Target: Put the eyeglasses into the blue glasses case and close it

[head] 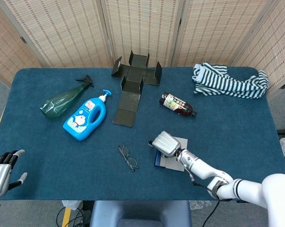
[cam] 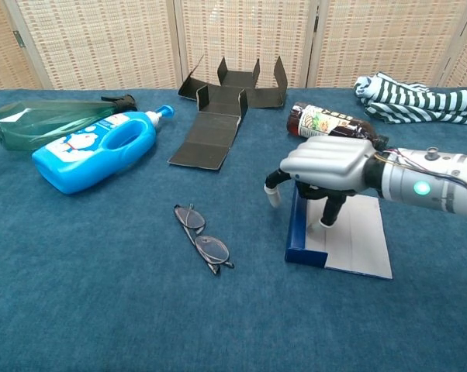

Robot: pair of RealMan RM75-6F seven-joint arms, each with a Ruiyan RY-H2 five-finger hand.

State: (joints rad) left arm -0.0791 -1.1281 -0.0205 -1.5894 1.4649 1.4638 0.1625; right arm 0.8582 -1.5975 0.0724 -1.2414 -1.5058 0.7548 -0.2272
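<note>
The eyeglasses [head: 128,157] [cam: 202,238] lie folded open on the blue cloth near the front middle. To their right the blue glasses case [head: 169,162] [cam: 338,240] lies open and flat, its pale lining up. My right hand [head: 164,143] [cam: 323,167] hovers palm down over the case's left edge with fingers spread and holds nothing. My left hand [head: 1,169] sits at the bottom left corner of the head view, off the table, fingers apart and empty.
A blue detergent bottle [head: 85,119] and a green spray bottle [head: 62,100] lie at the left. An unfolded black box [head: 133,80] lies at the back middle, a brown bottle [head: 177,104] beside it, a striped cloth [head: 230,81] at the back right.
</note>
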